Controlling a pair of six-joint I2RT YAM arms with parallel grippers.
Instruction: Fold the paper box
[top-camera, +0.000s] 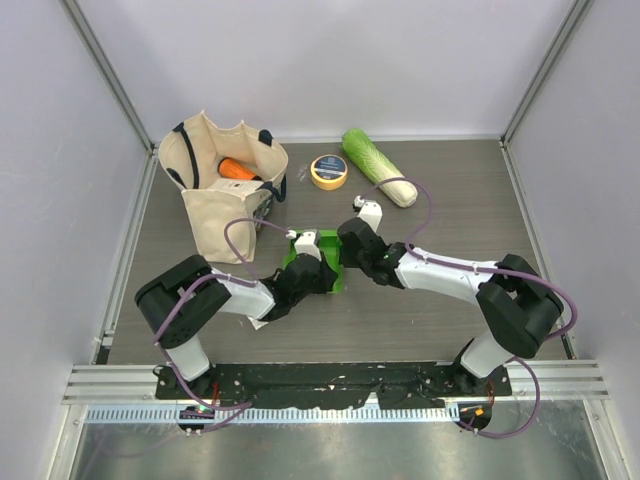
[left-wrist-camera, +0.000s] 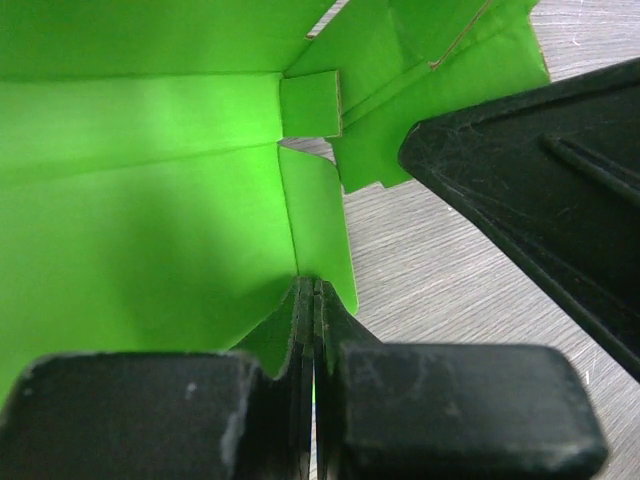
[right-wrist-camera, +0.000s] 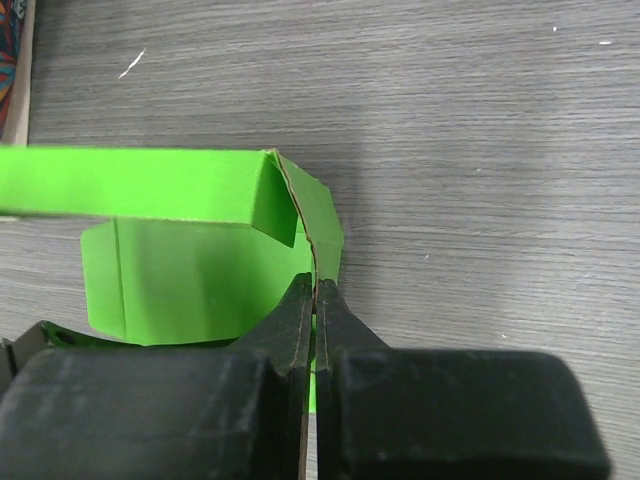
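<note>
Paper box on the table, caught between both tools; part-formed, walls up, flaps loose. Left gripper is pressed together on a thin side wall right at its tips, likely to anchor the box. Right gripper pinches a corner flap at its tips, probably to bend it along the crease. Folding looks about midway; the flaps beyond the left tips are not tucked yet.

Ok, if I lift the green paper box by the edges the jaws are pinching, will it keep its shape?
Probably not: the paper box is thin card, and one flap curves on its own. It likely weighs little, so it should lift easily, but its open corners look unlocked and may hinge at creases.
</note>
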